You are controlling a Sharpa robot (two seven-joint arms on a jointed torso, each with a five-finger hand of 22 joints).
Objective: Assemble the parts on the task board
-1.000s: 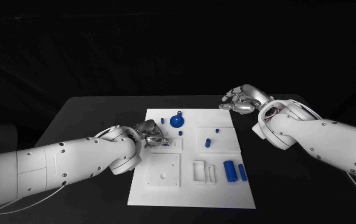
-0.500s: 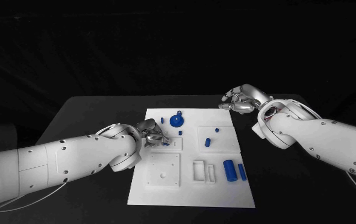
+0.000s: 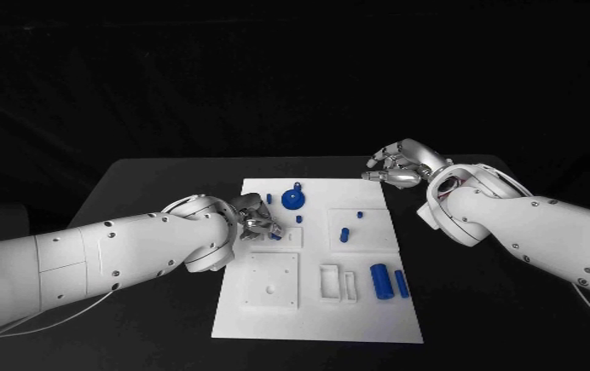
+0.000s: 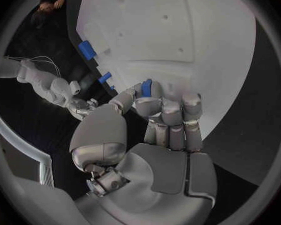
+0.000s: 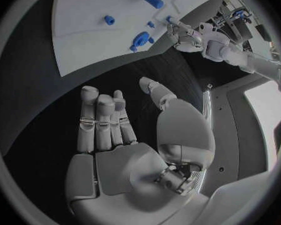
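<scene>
The left hand (image 4: 154, 135) has its fingers (image 4: 172, 112) curled in together, and a small blue part (image 4: 146, 88) is pinched between the thumb tip and the nearest fingertip, its blue end standing out past them toward the task board (image 4: 197, 30). In the head view this left hand (image 3: 250, 218) sits over the task board's (image 3: 314, 320) left edge, level with the middle of the board, with a speck of blue just at its fingertips, over a small flat oblong plate.

The right hand (image 5: 125, 135) holds nothing: its fingers (image 5: 98, 120) are partly curled and side by side, the thumb set apart, over bare black table (image 5: 28, 85) off the board's edge. From the head camera the right hand (image 3: 396, 166) hovers just past the task board's far right corner, clear of it.

On the task board, a round blue piece (image 3: 294, 199) stands near the far edge, left of centre. Two small blue pegs (image 3: 344, 235) stand right of centre, the smaller one (image 3: 359, 215) farther back. Two blue cylinders (image 3: 383, 282) lie side by side near the board's right edge, toward its near end; the thinner one (image 3: 402, 284) is the outer. A white square plate (image 3: 269, 282) lies on the near left part of the board, and narrow white frames (image 3: 337, 283) sit between it and the cylinders.
</scene>
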